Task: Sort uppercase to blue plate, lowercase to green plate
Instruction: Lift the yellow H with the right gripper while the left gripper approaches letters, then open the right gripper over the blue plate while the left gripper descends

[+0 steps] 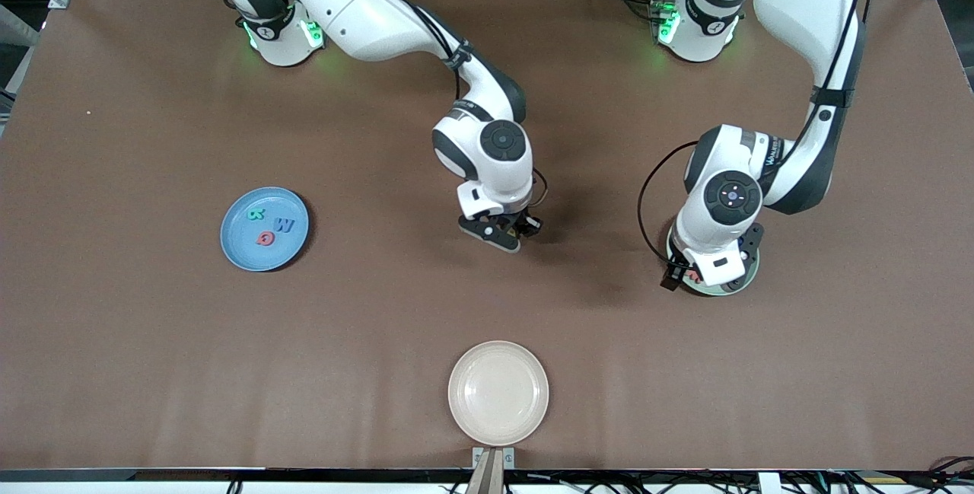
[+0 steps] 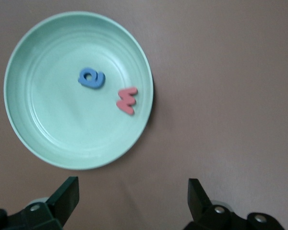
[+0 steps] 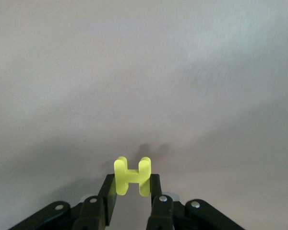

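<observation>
while the right gripper (image 3: 129, 191) clamps the yellow h (image 3: 131, 176) (capital) over bare table, the left gripper (image 2: 132, 191) hangs wide over the green plate (image 2: 48, 139).

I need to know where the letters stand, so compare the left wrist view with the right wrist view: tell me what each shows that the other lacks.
Only the left wrist view: the green plate with a blue letter and a red m lying in it, and the left gripper over the table beside the plate, its fingers open and empty.

Only the right wrist view: the right gripper shut on the yellow H, upright between its fingers above bare table.

Both: the brown table.
</observation>
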Controlling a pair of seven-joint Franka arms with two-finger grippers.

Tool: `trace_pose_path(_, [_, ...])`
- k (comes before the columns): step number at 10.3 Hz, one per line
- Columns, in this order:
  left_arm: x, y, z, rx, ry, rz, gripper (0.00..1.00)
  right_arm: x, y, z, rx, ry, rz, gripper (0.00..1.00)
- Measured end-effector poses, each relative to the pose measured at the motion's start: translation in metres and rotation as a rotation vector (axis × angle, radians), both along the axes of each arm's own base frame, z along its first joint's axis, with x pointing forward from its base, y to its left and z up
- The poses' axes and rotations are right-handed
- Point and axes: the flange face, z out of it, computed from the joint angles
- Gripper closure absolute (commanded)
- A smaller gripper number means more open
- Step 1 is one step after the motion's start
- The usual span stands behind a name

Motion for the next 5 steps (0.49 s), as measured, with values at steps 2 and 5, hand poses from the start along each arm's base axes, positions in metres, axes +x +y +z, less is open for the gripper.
trace_pose_path(2, [-0.016,-0.038,-0.005,-0.003,0.011,-0.059,0.00,0.020,-0.040,0.007,-0.042,0.049,0.157,0.79])
trace_pose_path(5, [-0.049,-0.103,-0.018,0.004,0.030,-0.171,0.00,0.054,-0.141,0.015,-0.111,0.115,0.387,0.79])
